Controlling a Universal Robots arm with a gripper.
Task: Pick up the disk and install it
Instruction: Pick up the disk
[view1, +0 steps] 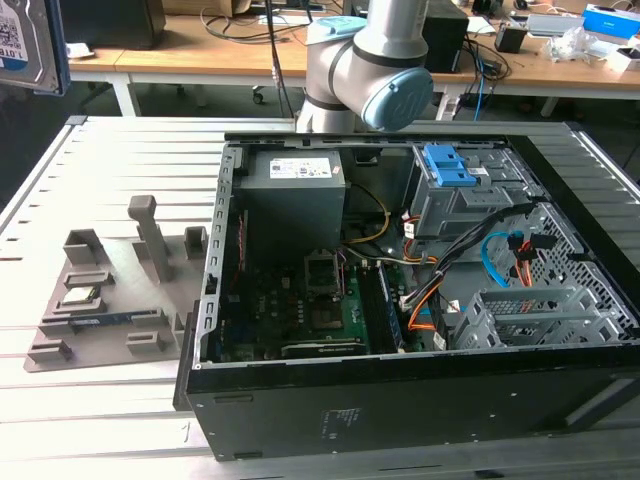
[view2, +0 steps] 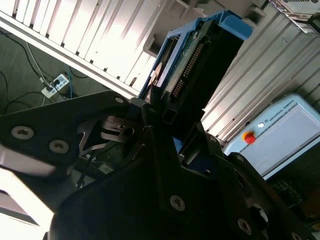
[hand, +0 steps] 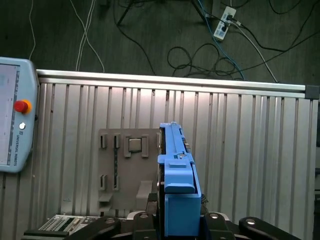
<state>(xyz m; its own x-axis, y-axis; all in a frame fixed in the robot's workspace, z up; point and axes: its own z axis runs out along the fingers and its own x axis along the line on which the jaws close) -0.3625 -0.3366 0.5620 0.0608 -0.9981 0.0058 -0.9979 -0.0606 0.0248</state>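
The fingers (hand: 216, 219) are clamped on the disk (hand: 177, 165), one against each broad face, holding it in the air above the ribbed bench (hand: 250, 150). The disk stands on edge between them. Its long axis runs straight out past their tips toward the bench. A bright blue carrier wraps its narrow edges, with a blocky blue tab close to the grip. In the second wrist view the disk (view2: 200, 55) shows a green board edge and a row of connector pins. In the exterior view its silver face (view1: 25, 45) carries a white-and-blue label. Beyond the tips a grey fixture (hand: 125, 170) lies on the bench.
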